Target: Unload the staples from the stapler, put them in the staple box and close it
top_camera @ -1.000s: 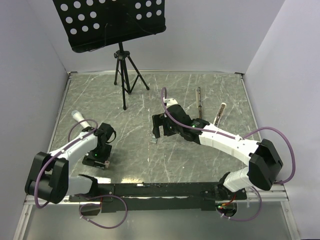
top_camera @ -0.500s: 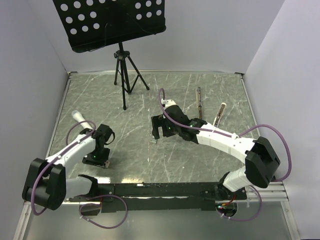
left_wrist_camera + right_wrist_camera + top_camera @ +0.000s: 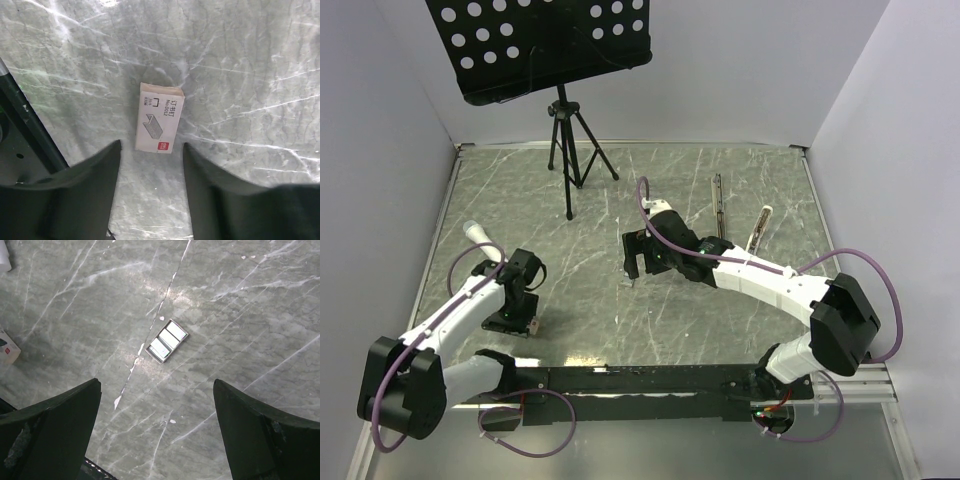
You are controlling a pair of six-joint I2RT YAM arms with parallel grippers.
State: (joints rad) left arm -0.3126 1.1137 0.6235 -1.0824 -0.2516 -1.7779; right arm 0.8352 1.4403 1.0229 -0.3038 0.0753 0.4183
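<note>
Grey-green marbled table [image 3: 780,170] is carrying one stapler [image 3: 761,227], one thin dark rod [image 3: 718,205], one short strip of staples [image 3: 167,341], one tan staple box [image 3: 159,118], one white cylinder [image 3: 475,232] and one black music stand [image 3: 540,45] on a tripod. The stapler is lying at the far right, with the rod just to its left and apart from it. The staples are lying loose at centre, under the right gripper [image 3: 156,385], whose jaws are standing wide apart and gripping nothing. The box is lying flat and closed, contents not visible, just ahead of the left gripper [image 3: 151,150], whose jaws are standing about halfway apart, clear of the box and empty. Against the earlier frame, the left arm's elbow is sitting closer to the near-left corner and the right gripper in much the same place; staples and stapler are lying where they were.
</note>
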